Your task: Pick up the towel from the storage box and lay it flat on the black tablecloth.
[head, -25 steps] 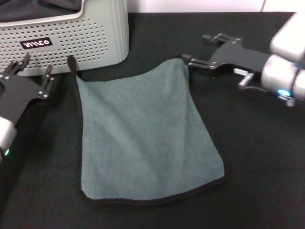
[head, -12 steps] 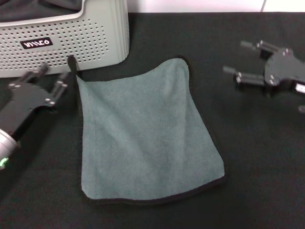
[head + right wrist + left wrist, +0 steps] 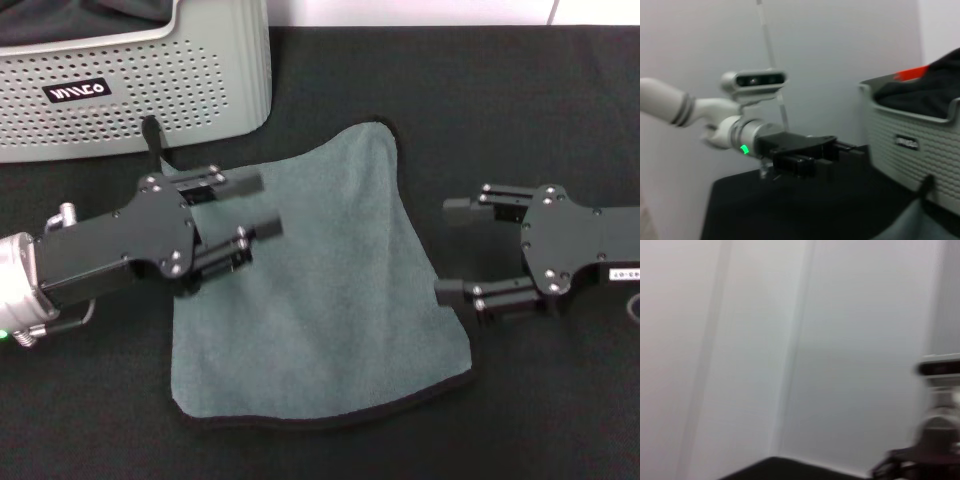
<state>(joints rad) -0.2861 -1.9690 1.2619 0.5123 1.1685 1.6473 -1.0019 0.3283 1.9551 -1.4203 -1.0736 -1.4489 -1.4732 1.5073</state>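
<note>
the grey-teal towel (image 3: pixel 320 290) lay spread flat on the black tablecloth (image 3: pixel 520 120), between the left gripper (image 3: pixel 262 206), which hung over its edge, and the right gripper (image 3: pixel 448 251) just beside it. the perforated grey storage box (image 3: pixel 150 85) stood beyond the left gripper.

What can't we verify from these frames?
- Box contents: cut off by the head view's top edge; in the right wrist view just a dark heap at the rim.
- Towel left part: hidden under the left claw in the head view.
- Left wrist view: mostly blank wall, no towel.
</note>
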